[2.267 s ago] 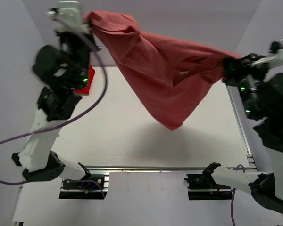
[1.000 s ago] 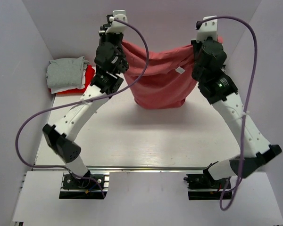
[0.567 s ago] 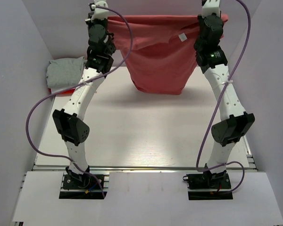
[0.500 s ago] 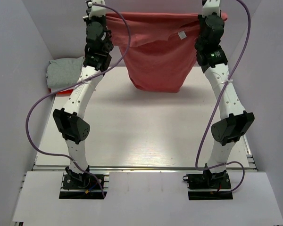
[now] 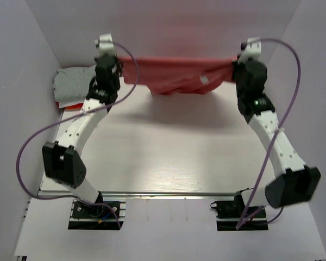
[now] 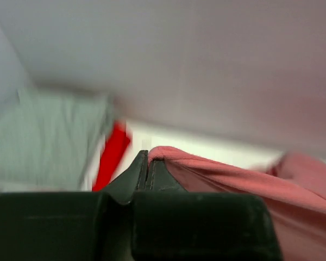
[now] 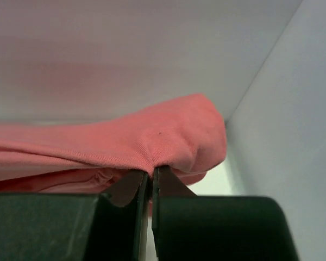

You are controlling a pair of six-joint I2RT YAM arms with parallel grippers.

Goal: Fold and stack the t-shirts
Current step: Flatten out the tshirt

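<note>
The dusty salmon-pink t-shirt [image 5: 176, 73] hangs stretched between both grippers at the far edge of the table, and its lower part bunches on the surface. My left gripper [image 5: 120, 64] is shut on the shirt's left end. In the left wrist view the left gripper [image 6: 147, 157] pinches the pink cloth [image 6: 233, 179] at the jaw tips. My right gripper [image 5: 234, 65] is shut on the right end. In the right wrist view the right gripper [image 7: 151, 173] bites a fold of the pink cloth [image 7: 152, 136]. A folded light grey t-shirt [image 5: 73, 84] lies on a bright red one [image 5: 70, 106] at the far left.
The white table [image 5: 168, 152] stretches toward the arm bases, with a metal rail [image 5: 163, 193] along its near edge. Pale walls close in at the back, left and right. In the left wrist view the grey shirt [image 6: 49, 141] and the red shirt [image 6: 113, 155] lie just left of the jaws.
Both arms have come down from high up, lowering the stretched pink shirt. It hung free in a deep drape before; now its lower part rests bunched at the table's far edge.
</note>
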